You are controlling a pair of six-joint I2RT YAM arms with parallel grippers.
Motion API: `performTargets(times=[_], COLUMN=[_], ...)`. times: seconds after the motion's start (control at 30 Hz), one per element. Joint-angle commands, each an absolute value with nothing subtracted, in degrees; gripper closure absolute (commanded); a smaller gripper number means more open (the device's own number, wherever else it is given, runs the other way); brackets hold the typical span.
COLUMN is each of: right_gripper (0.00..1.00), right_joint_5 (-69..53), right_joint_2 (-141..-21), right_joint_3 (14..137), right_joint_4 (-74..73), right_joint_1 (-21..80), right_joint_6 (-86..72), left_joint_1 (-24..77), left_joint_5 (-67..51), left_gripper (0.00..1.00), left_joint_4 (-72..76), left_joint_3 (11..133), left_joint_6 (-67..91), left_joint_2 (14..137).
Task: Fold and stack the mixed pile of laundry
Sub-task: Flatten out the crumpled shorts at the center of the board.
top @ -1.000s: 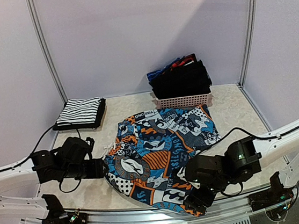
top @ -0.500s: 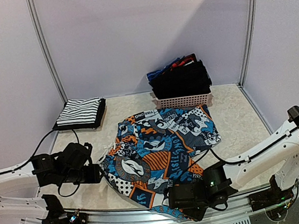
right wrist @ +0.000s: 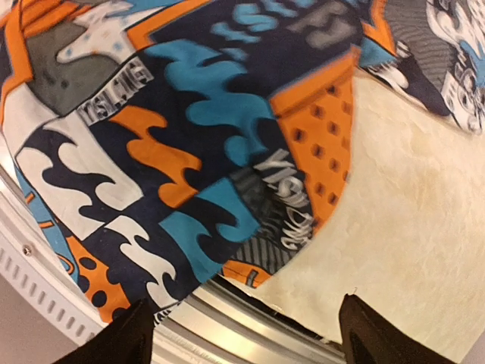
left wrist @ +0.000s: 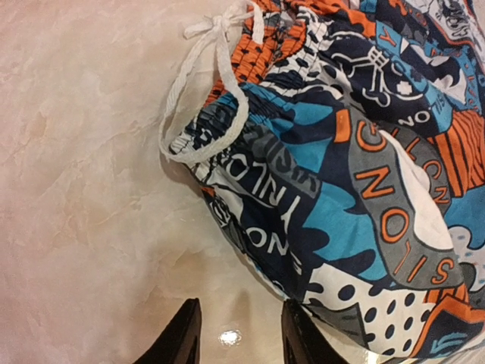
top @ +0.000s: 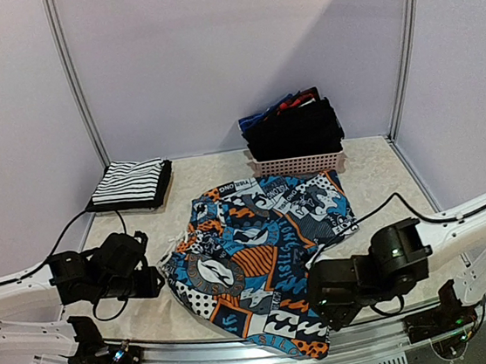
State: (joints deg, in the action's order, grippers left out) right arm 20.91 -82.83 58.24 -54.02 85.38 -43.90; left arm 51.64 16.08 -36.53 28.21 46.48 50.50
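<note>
The graphic-print shorts [top: 260, 250] lie spread flat in the middle of the table, their lower hem reaching over the front edge. My left gripper [top: 156, 281] sits at the shorts' left edge. In the left wrist view it [left wrist: 241, 340] is open over bare table, and its right finger [left wrist: 299, 334] is just beside the cloth [left wrist: 364, 152] below the white drawstring [left wrist: 198, 91]. My right gripper [top: 326, 306] hovers at the shorts' lower right corner. In the right wrist view it [right wrist: 246, 337] stands wide open above the hem [right wrist: 189, 136], holding nothing.
A folded white-and-black striped garment [top: 129, 184] lies at the back left. A pink latticed basket [top: 298, 164] at the back centre holds black garments [top: 294, 128] with bits of blue and red. The table's metal front rail [right wrist: 250, 318] runs just under the hem.
My right gripper closed on the front hem, then let go and drew back to the right, so the hem now lies flatter. My left gripper's jaws have narrowed and it shifted slightly left.
</note>
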Motion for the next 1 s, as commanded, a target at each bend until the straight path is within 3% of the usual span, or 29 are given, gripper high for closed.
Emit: performTargets(times=[0.0, 0.37, 0.67, 0.8, 0.9, 0.97], right_gripper=[0.12, 0.25, 0.46, 0.66, 0.96, 1.00], right_joint_5=[19.9, 13.0, 10.0, 8.6, 9.2, 10.8], right_joint_2=[-76.3, -73.8, -78.0, -79.7, -80.7, -80.4], right_joint_3=[50.6, 38.2, 37.1, 37.1, 37.7, 38.5], right_joint_4=[-52.3, -36.6, -29.5, -27.2, -27.9, -30.1], right_joint_1=[81.6, 74.2, 72.7, 72.7, 72.6, 72.7], right_joint_6=[-52.0, -47.7, -44.9, -43.9, -43.4, -43.2], left_joint_1=[52.5, 52.6, 52.6, 52.6, 52.6, 52.6], left_joint_5=[16.9, 16.9, 16.8, 17.1, 17.1, 17.2], left_gripper=[0.60, 0.60, 0.60, 0.60, 0.60, 0.60], left_joint_4=[-38.0, -37.5, -35.8, -35.8, -35.9, -36.1], left_joint_3=[28.8, 28.9, 27.9, 27.5, 27.3, 27.1], left_joint_6=[45.2, 44.3, 43.8, 43.7, 43.6, 43.5], left_joint_2=[50.9, 51.4, 50.7, 49.8, 48.9, 48.3])
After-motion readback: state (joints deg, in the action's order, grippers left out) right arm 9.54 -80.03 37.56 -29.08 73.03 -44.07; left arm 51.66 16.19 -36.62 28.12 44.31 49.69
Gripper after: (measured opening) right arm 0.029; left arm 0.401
